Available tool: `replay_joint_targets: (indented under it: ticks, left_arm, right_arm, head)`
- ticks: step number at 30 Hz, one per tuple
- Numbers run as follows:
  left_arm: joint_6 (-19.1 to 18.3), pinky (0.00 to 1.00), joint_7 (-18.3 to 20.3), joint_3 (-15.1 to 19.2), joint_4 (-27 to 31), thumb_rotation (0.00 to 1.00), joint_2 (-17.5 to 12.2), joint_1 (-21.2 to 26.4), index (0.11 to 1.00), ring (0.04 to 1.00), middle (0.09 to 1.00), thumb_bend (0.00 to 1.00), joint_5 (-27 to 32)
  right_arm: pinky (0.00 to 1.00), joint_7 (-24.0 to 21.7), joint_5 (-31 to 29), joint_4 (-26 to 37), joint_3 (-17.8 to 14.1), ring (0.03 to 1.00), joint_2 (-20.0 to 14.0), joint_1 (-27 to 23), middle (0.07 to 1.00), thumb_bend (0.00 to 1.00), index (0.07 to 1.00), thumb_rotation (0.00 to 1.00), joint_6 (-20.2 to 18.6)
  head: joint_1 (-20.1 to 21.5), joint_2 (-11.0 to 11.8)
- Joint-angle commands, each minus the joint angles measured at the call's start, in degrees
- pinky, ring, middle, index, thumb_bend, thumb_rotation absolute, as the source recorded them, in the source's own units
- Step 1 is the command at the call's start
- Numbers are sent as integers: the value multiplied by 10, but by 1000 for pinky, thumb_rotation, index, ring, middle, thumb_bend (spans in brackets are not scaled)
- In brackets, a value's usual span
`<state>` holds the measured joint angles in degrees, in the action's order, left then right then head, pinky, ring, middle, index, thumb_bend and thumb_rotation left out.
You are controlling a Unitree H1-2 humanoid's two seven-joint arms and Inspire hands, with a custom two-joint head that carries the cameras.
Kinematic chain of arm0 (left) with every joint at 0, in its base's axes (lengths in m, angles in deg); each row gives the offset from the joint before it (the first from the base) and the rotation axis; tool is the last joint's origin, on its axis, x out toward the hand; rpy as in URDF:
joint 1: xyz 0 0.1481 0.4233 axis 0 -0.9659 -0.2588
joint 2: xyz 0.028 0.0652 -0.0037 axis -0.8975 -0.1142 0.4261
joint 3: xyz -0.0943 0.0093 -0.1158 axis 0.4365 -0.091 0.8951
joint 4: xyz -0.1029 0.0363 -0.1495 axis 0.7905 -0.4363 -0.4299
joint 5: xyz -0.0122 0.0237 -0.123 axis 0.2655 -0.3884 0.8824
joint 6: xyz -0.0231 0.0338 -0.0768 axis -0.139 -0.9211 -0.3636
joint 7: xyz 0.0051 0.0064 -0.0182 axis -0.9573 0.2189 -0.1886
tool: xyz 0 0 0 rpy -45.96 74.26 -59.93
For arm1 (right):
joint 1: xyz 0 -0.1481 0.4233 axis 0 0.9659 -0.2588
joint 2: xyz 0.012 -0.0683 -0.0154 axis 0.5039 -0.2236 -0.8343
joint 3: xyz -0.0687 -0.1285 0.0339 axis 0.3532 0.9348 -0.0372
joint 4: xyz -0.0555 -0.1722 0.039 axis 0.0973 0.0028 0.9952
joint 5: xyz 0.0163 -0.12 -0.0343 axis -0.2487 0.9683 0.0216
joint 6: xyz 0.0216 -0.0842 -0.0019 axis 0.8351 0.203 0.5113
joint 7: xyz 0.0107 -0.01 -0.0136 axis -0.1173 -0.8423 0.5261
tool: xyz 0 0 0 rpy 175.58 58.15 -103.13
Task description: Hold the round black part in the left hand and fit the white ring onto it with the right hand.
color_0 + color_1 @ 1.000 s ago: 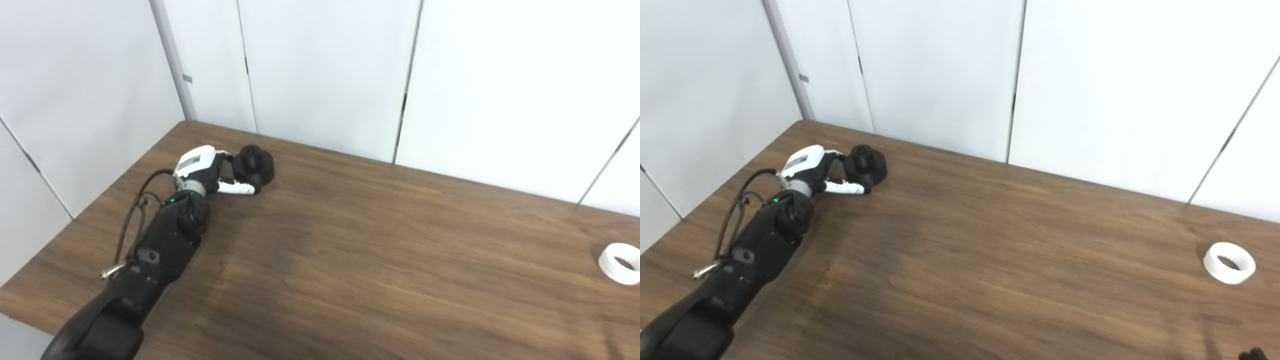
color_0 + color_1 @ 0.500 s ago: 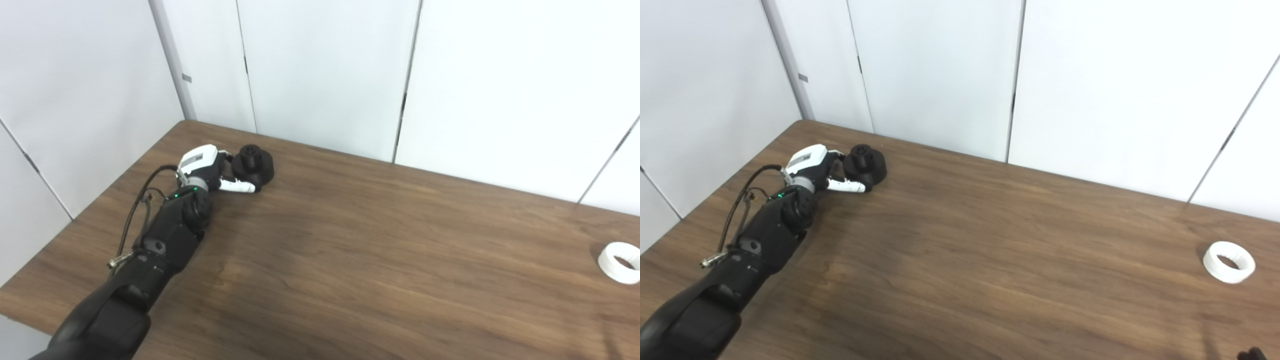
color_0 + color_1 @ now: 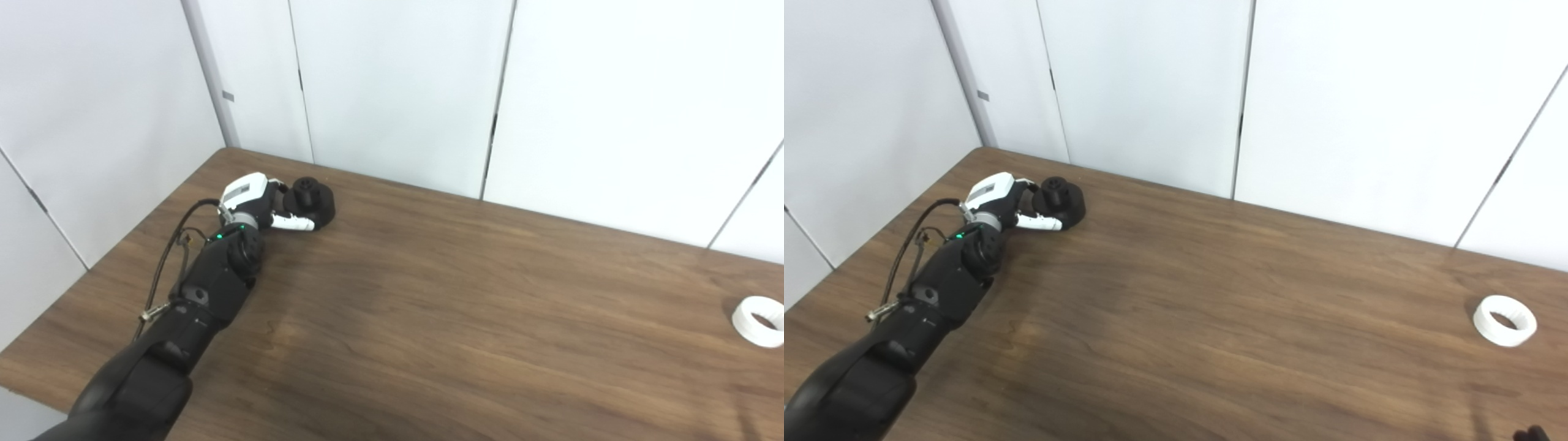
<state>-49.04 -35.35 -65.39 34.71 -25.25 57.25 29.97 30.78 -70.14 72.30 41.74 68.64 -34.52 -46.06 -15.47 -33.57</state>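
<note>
Left eye view: the left hand [image 3: 260,205] cups the round black part [image 3: 312,202] standing on the table [image 3: 459,306], fingers around it; whether the grip is firm I cannot tell.

Right eye view: the white ring [image 3: 1505,320] lies well apart, presumably awaiting the unseen right hand.

You have one of each part on one worktop [image 3: 465,318].
Count one round black part [image 3: 313,201] at the far left corner, one white ring [image 3: 1504,312] near the right edge, well apart from it, and one hand [image 3: 257,202] fully in view, the left; of the right side you see only a dark tip at the bottom right corner.
</note>
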Motion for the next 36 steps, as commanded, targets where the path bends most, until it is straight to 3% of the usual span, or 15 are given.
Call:
replay_joint_targets:
  ticks: [1,20,36]
  left_arm:
    - [19,1000,-21,3,1,468,-14,36,827,978,906,1000,1]
    - [47,1000,-40,-4,-35,458,-4,51,822,964,910,1000,17]
    - [45,988,-39,-3,-35,450,1,52,786,946,884,1000,25]
  right_arm:
    - [1000,-3,6,17,5,1000,1,6,995,589,1000,1000,2]
    - [1000,-2,7,25,8,1000,2,13,992,609,1000,1000,-3]
    - [1000,1,9,29,8,1000,5,13,982,612,1000,1000,-13]
  head:
    - [1,-1]
    - [4,-4]
    - [6,-6]
